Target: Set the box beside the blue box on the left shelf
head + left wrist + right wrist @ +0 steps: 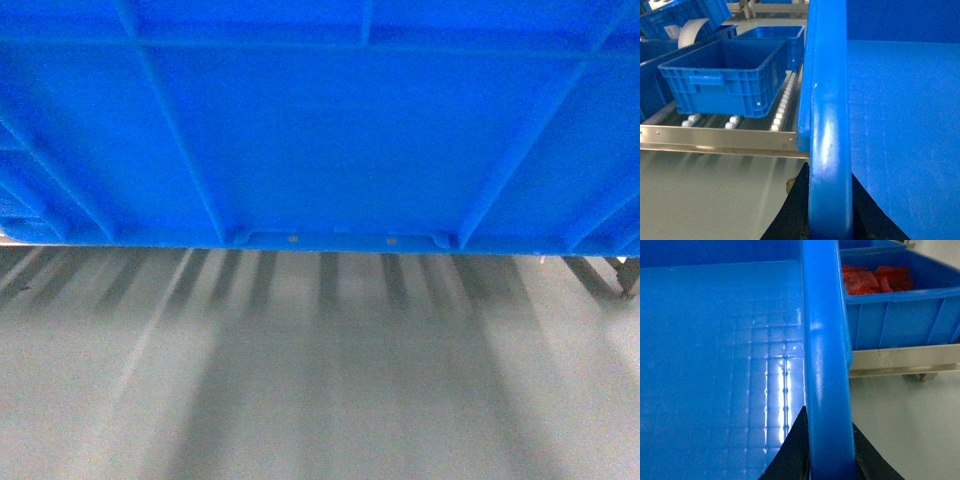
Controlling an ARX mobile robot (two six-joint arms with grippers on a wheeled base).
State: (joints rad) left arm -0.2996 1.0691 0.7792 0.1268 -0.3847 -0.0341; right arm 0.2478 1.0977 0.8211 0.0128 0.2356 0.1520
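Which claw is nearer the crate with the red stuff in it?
Right. The right claw grips the box's rim, and the crate with red contents sits just beyond that wall. The left claw holds the opposite rim, beside the empty blue crate on the roller shelf.

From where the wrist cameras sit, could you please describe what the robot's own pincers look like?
Little of either shows. The left pincer appears as two plain black fingers, matte, tapering to points at the bottom of the left wrist view. The right pincer looks the same: two black, wedge-shaped fingers with smooth faces. No cables, markings or arm links are visible, and the head view shows neither pincer.
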